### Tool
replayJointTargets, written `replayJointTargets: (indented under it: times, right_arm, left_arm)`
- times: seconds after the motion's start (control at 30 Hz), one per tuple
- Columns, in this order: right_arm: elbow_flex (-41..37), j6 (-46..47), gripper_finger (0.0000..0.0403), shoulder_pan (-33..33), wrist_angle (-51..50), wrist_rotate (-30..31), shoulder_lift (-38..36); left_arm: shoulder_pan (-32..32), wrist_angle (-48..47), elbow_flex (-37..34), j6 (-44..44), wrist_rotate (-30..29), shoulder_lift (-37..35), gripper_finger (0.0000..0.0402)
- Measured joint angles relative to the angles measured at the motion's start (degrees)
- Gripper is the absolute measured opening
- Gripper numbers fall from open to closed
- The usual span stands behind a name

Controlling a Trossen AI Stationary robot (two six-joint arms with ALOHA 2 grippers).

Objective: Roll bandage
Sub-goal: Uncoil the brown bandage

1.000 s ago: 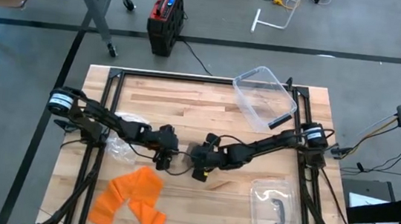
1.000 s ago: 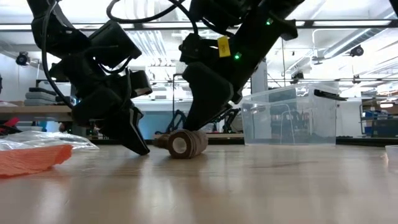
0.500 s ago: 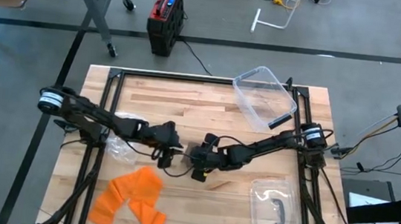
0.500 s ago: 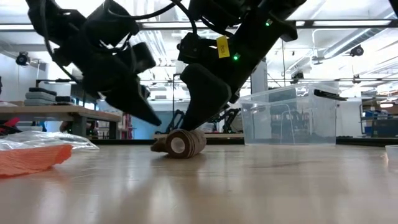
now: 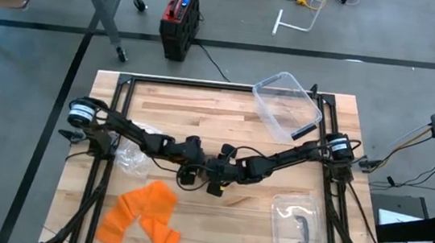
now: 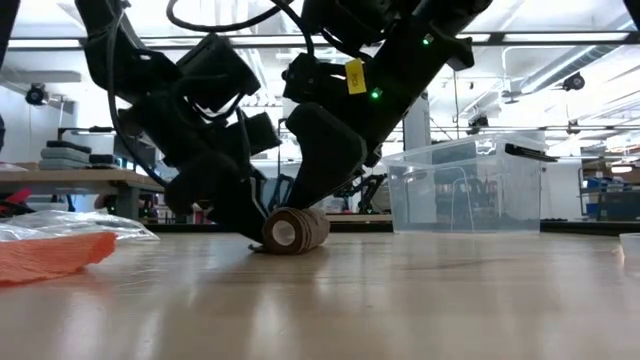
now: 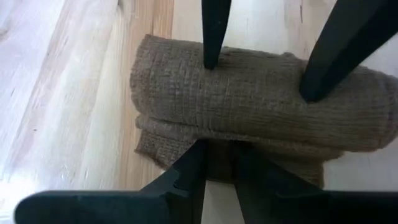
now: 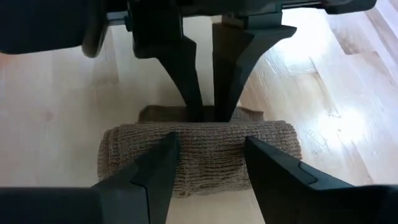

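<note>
A pale butcher-block table (image 5: 202,112) stands on a grey workshop floor, where a red and black case (image 5: 181,8) lies beyond its far edge. Near the middle of the table lies the bandage (image 6: 295,229), a brown, coarsely knitted roll lying on its side; the low view shows its spiral end face, and the left wrist view shows a loose flap (image 7: 186,146) spreading flat on the wood from under it. The left gripper (image 5: 191,167) reaches in from the left, its fingers (image 7: 193,171) drawn nearly together with their tips at the flap just beside the roll. The right gripper (image 5: 214,173) comes in from the right, its fingers (image 8: 155,165) spread fairly wide and resting on the top of the roll without clamping it. From above the roll is hidden beneath the two grippers, so its shape can only be read in the lower views. A clear plastic bin (image 5: 286,104) sits tilted at the far right of the table, a clear lid (image 5: 297,227) with a dark handle at the near right, an orange cloth (image 5: 143,215) at the near left, and crumpled clear plastic (image 5: 126,156) just beside the left arm.
</note>
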Motion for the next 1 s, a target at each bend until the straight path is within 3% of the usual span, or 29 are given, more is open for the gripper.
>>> replayJointTargets:
  times: [0.13,0.47,0.63,0.77,0.83,1.0]
  right_arm:
    - [0.00,-1.06,0.0183,0.07,-1.52,-0.04,-0.60]
    - [-0.19,1.39,0.0183,2.26,-17.69,-0.53,-2.68]
    - [0.44,1.52,0.0183,3.38,-17.41,-0.42,-5.67]
    - [1.25,-0.82,0.0183,3.26,-11.33,0.79,-7.84]
    - [1.28,-3.62,0.0183,2.65,-3.54,1.33,-7.97]
    - [1.23,-6.78,0.0183,-0.56,10.24,0.75,-3.72]
  left_arm:
    - [0.04,-0.40,-0.34,-0.03,0.04,0.93,0.0068]
    - [0.11,-2.60,-2.84,-0.65,0.07,-1.31,0.0068]
    - [0.13,-2.60,-2.86,-0.65,0.68,-1.32,0.0068]
    - [0.13,-2.48,-2.89,-0.65,0.71,-1.39,0.0068]
    - [0.13,-2.34,-2.92,-0.58,0.73,-1.39,0.0068]
    - [0.14,-2.08,-3.19,-0.93,0.86,-1.40,0.0068]
